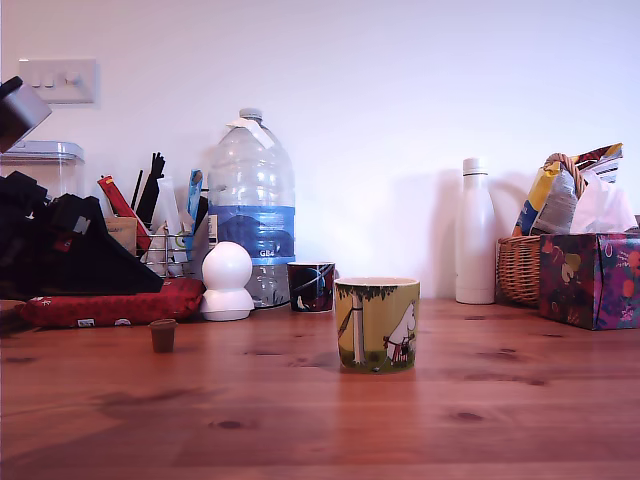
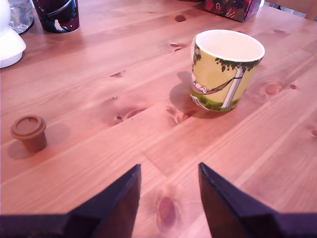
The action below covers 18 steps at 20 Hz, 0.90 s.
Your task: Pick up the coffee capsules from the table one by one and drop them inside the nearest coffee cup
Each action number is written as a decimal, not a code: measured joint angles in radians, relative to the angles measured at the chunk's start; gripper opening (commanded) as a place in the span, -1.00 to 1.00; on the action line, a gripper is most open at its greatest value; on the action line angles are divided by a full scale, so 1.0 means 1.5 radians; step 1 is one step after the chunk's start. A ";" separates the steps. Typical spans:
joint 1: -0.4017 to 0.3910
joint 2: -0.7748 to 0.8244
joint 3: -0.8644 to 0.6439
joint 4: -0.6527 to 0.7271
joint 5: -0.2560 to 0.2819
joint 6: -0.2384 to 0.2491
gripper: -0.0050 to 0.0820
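Capsule first: one small brown coffee capsule (image 1: pixel 163 335) stands rim-up on the reddish wooden bench (image 1: pixel 320 420), toward the exterior view's left and apart from everything else. Behind it at the far left edge lies a red patterned pouch (image 1: pixel 110 303), with the dark end effector above it and a wire holder of pens and packets (image 1: pixel 165 235) beyond. Moving right, a white rounded object (image 1: pixel 227 282) sits just in front of a large clear water bottle (image 1: pixel 251 215) with a blue label, and a small dark patterned cup (image 1: pixel 311 287) stands next to them. Nearer the camera and right of centre is the yellow-green coffee cup (image 1: pixel 377 324), upright, printed with a tree and a white creature; the wrist view shows its white inside with nothing visible in it. Farther right, by the wall, stand a white bottle (image 1: pixel 475 232), a wicker basket (image 1: pixel 520 268) stuffed with bags, and a floral tissue box (image 1: pixel 592 278). In the wrist view the end effector (image 2: pixel 169 198) hovers above bare wood, its two dark fingers (image 2: pixel 116 201) spread apart and gripping nothing, with the capsule off to one side and the coffee cup ahead on the other.
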 measured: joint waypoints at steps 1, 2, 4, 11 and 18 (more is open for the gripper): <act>0.000 0.000 0.000 0.000 0.000 0.000 -0.14; 0.000 0.000 0.000 0.000 0.000 0.000 -0.14; 0.000 0.000 0.000 0.000 0.000 0.000 -0.14; 0.000 0.000 0.000 0.000 0.000 0.000 -0.14; 0.004 0.000 0.000 0.024 -0.055 0.000 -0.14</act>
